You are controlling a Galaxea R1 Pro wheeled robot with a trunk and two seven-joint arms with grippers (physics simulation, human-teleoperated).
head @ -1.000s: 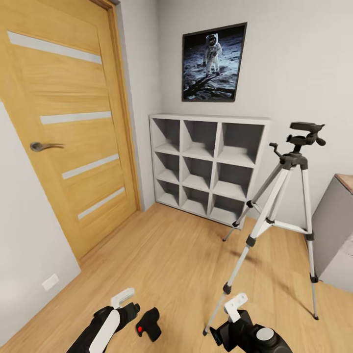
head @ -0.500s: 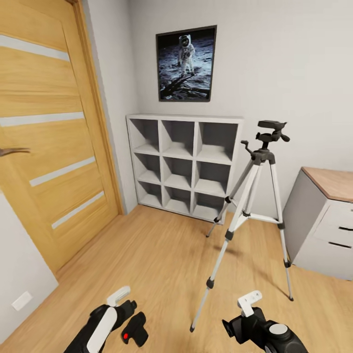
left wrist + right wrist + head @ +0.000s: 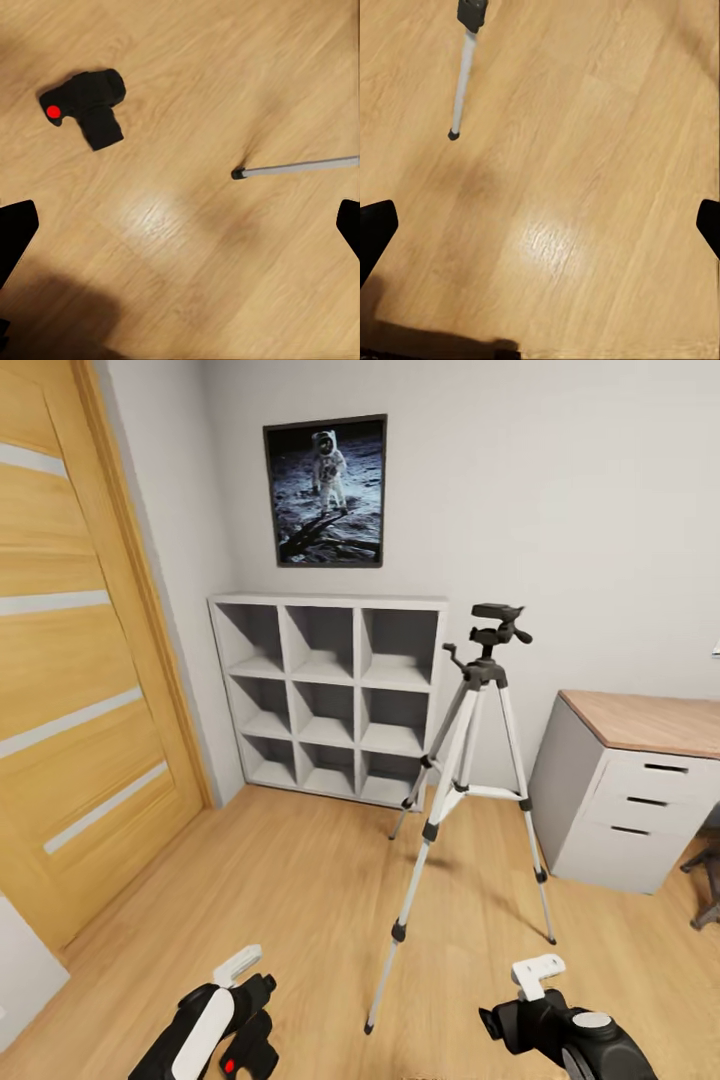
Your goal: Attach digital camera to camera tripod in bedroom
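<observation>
Right now the digital camera [image 3: 88, 105] lies on the wood floor [image 3: 300, 880], near my left gripper [image 3: 180, 225]; both grippers spread wide, empty. Right gripper [image 3: 540, 225] hangs near a leg of the camera tripod [image 3: 470, 760]. Camera looks rigid, light, prob. scuffable, so I'd pinch the body, not the lens. Cube shelf [image 3: 325, 695]: compartments look empty.

ahead of your grippers: white cube shelf [image 3: 325, 700] under an astronaut picture [image 3: 325, 491], oak door [image 3: 70, 680] beyond the left one, drawer desk [image 3: 640, 790] beyond the right.
</observation>
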